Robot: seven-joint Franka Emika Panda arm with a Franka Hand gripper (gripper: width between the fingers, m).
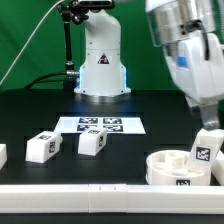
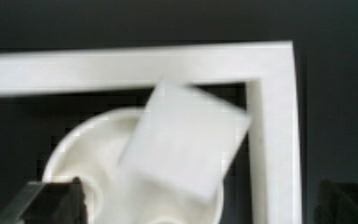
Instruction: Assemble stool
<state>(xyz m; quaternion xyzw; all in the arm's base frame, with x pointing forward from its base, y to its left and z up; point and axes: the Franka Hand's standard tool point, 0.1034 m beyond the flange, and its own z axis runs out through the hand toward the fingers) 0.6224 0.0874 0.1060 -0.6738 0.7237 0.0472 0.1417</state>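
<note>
The stool's round white seat (image 1: 168,166) lies at the exterior view's lower right, close to the front rail. One white leg (image 1: 207,149) stands tilted in it, a black-and-white tag facing out. My gripper (image 1: 209,124) hangs just above that leg, open. In the wrist view the same leg (image 2: 185,140) leans over the seat (image 2: 91,150) between my dark fingertips (image 2: 48,200), with a gap on each side, and the gripper (image 2: 194,208) holds nothing. Two loose legs (image 1: 42,147) (image 1: 93,143) lie on the black table to the exterior view's left.
The marker board (image 1: 100,125) lies flat mid-table in front of the robot base (image 1: 100,70). A white border rail (image 1: 70,190) runs along the front edge, and its corner (image 2: 274,75) shows in the wrist view. Another white part (image 1: 2,155) is cut off at the left edge.
</note>
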